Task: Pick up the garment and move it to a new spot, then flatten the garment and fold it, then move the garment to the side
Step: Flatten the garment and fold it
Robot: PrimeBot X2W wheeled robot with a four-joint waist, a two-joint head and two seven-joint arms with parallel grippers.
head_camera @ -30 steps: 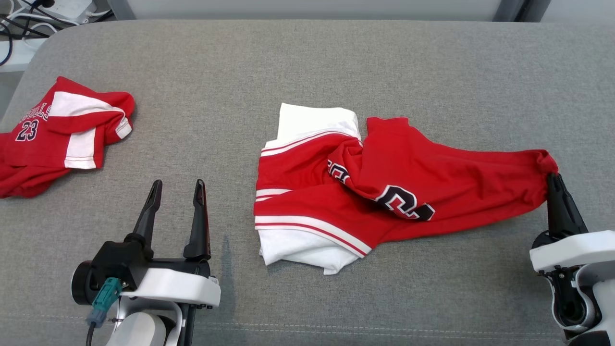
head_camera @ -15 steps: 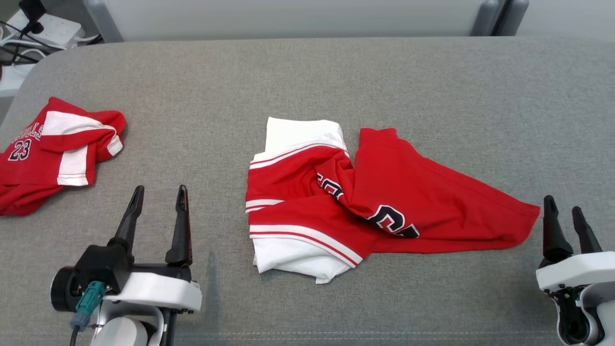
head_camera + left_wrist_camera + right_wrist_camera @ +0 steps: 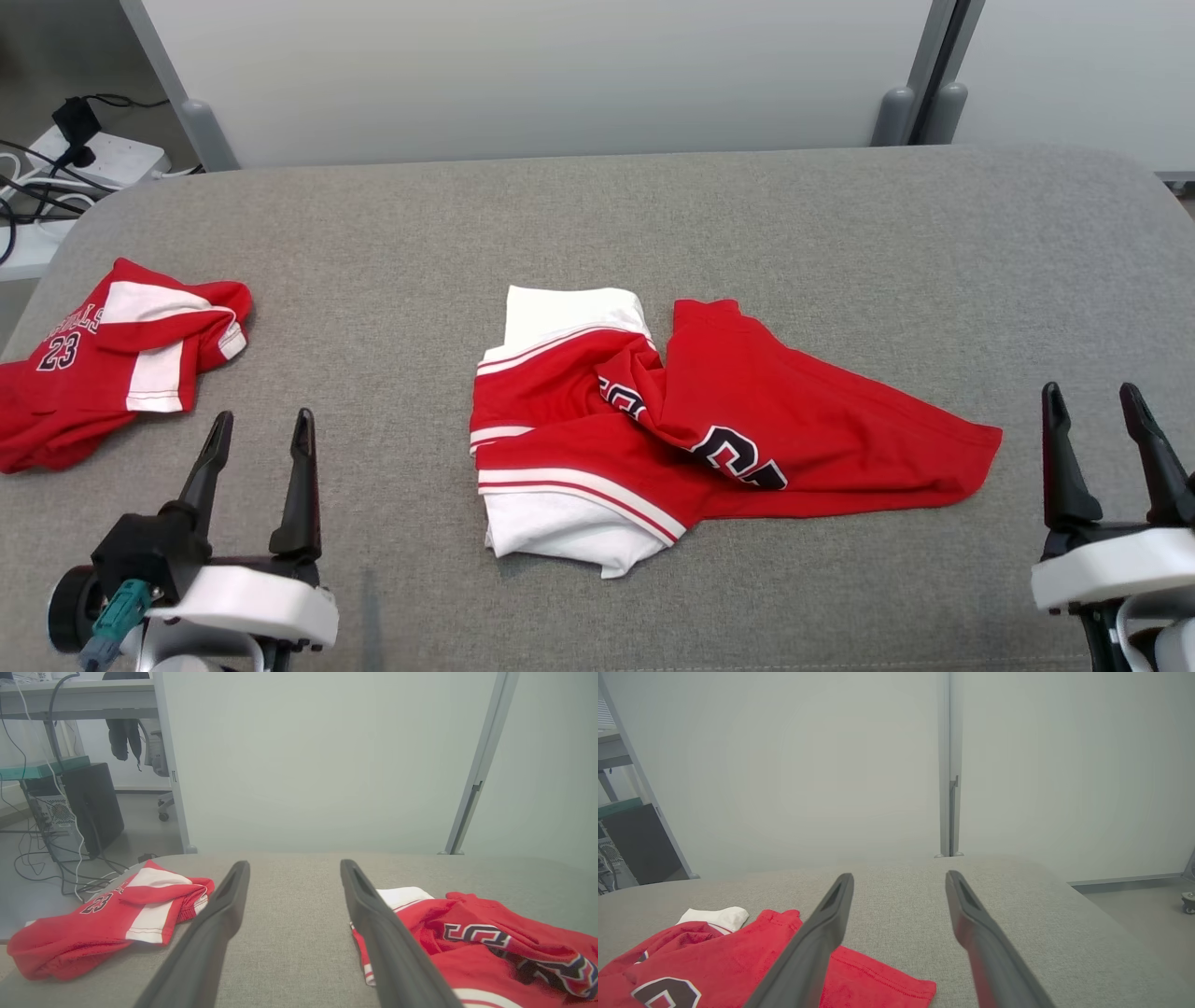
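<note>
The red and white jersey [image 3: 719, 429] lies crumpled in the middle of the grey table [image 3: 597, 224]. The left gripper [image 3: 262, 416] is wide open, holding nothing. The right gripper [image 3: 1090, 388], just right of the jersey, is open and empty too. Another jersey [image 3: 103, 373] lies far left.

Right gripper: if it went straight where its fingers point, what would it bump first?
Probably nothing: the open right gripper points over the grey fabric tabletop; the crumpled red-and-white jersey lies to its left.
</note>
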